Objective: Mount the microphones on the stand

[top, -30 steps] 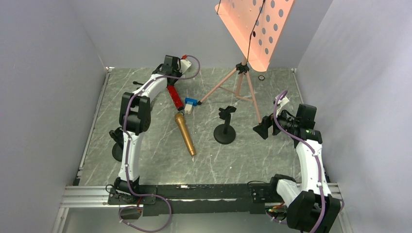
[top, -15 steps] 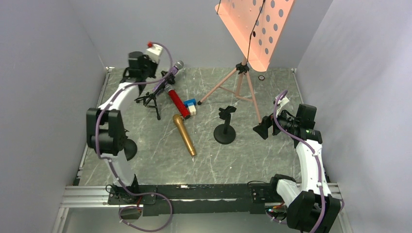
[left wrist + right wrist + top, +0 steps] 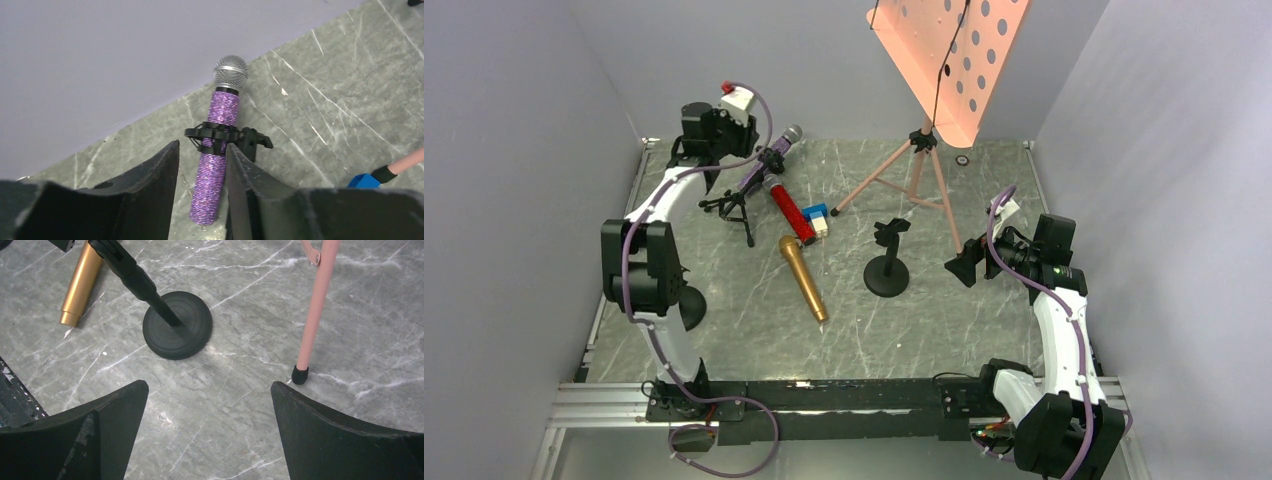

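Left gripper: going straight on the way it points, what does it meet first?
The purple microphone, sitting in the black clip of a stand. Its lower end lies beyond the left gripper's parted jaws, though depth is hard to judge.

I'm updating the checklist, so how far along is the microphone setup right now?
Done: the purple microphone sits clipped in the small tripod stand. In hand: nothing; the left tool is open, clear of its handle, the right tool open near the empty round-base stand. Left: the red microphone and gold microphone lie on the table.
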Controlling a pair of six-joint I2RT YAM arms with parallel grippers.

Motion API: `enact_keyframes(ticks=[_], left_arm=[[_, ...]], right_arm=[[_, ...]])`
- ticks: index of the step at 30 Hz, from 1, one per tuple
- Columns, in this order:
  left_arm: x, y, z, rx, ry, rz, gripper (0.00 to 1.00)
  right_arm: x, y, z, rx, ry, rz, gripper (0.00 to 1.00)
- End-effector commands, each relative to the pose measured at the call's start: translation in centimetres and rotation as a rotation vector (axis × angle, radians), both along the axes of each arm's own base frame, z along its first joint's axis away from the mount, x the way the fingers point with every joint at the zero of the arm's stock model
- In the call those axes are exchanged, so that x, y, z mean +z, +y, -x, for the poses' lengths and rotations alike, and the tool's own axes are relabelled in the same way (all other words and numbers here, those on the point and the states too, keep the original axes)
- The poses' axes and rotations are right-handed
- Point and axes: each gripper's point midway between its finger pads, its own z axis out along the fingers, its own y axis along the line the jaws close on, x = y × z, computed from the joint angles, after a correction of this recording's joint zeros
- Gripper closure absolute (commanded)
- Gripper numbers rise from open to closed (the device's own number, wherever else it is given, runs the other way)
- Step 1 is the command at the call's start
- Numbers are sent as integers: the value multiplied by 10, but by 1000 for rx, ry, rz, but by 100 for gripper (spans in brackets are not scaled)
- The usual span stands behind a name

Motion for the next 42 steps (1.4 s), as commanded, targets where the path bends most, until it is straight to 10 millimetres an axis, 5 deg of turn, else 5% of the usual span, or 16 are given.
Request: enact_keyframes(ticks=[1, 9, 18, 31, 33, 36, 42], left_arm=[[-14, -22, 1, -23, 77, -90, 55], [-63, -35, -2, 1, 234, -263, 44], [-86, -38, -4, 42, 291, -373, 47], [-110, -32, -16, 103, 314, -490, 60], [-113, -34, -18, 101, 322, -498, 70], [-110, -38, -19, 84, 308, -504, 100], [-55, -43, -18, 97, 136, -436, 100]], right_arm=[[13, 1, -5, 18, -52, 13, 0], [13, 1, -5, 20, -49, 11, 0], [13, 1, -5, 19, -50, 12, 0], [12, 1, -5, 19, -48, 13, 0], [12, 1, -5, 19, -48, 13, 0], [13, 1, -5, 18, -48, 12, 0], [13, 0, -5, 18, -50, 15, 0]])
